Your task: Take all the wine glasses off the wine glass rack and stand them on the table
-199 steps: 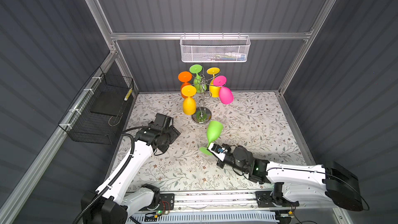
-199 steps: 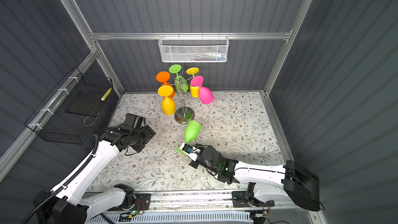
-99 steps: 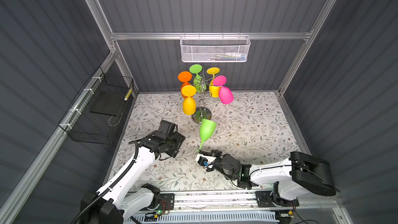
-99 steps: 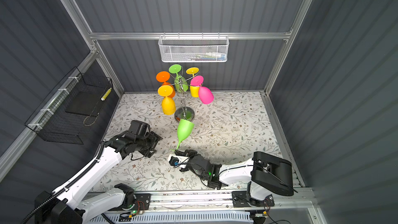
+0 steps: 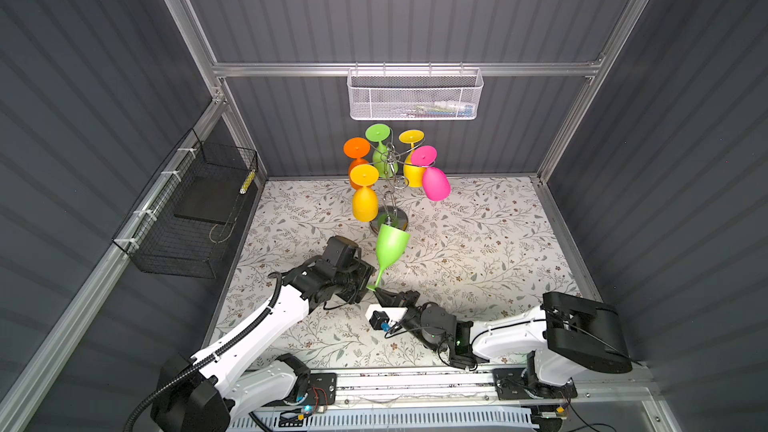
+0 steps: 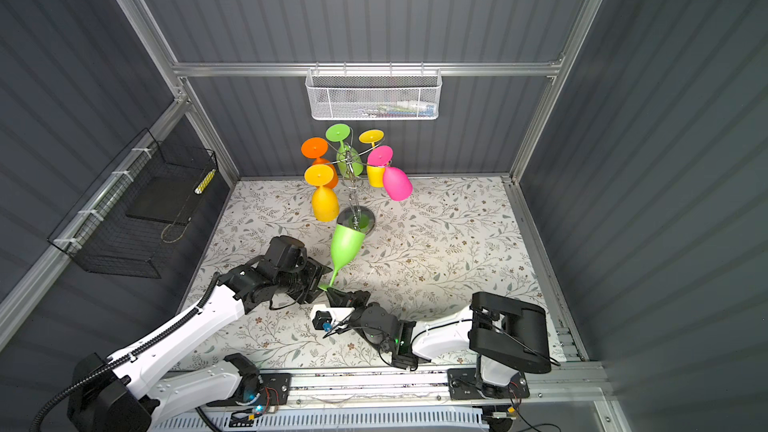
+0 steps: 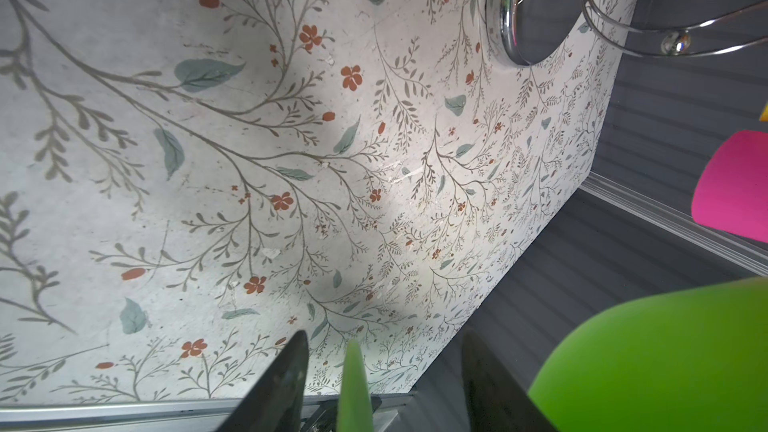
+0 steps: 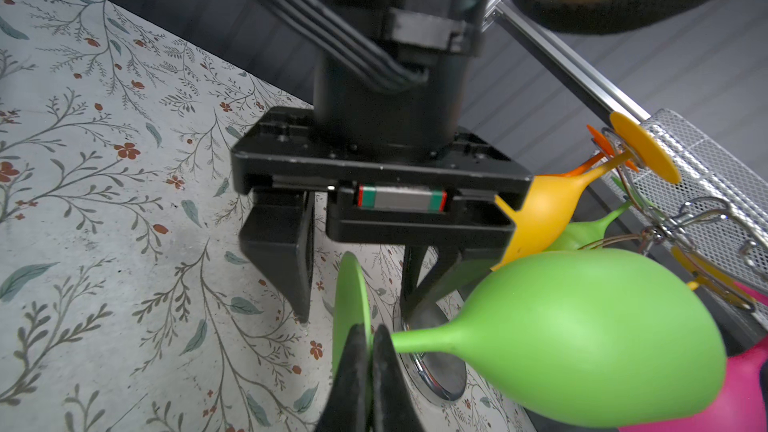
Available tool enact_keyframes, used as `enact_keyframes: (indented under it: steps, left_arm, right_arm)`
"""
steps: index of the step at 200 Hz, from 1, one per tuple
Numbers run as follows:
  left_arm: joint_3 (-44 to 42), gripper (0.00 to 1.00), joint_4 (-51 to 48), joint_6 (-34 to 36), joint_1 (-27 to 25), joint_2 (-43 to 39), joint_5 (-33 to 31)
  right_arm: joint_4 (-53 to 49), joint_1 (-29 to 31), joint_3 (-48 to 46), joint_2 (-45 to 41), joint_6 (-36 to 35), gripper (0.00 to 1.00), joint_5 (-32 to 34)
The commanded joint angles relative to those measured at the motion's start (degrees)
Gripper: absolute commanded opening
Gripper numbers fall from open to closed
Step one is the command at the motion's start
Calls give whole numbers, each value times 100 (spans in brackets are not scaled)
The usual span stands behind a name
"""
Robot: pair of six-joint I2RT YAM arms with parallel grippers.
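Note:
The green wine glass is off the wine glass rack and tilts over the mat in front of it. My right gripper is shut on the edge of its round foot, with the bowl pointing towards the rack. From the left, my left gripper stands open with one jaw on each side of that foot. A gap shows on both sides of the foot.
Several coloured glasses hang upside down on the rack, the yellow-orange one and the pink one nearest. A white mesh basket hangs on the back wall and a black wire basket on the left wall.
My right gripper has carried the green glass left. My left gripper has come in from the left around its foot, and its jaws have narrowed.

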Motion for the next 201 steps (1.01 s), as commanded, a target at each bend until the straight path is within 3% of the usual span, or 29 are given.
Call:
enact_keyframes:
  steps: [1, 124, 201]
  left_arm:
    - [-74, 56, 161, -238, -75, 66, -87]
    - [-11, 33, -120, -277, -89, -190, -543]
    - [-82, 27, 106, -261, -90, -178, -457]
  right_arm:
    - [257, 18, 145, 67, -192, 0, 144]
    - [301, 17, 193, 130, -344, 0, 270]
    - [256, 7, 257, 173, -347, 0, 263]
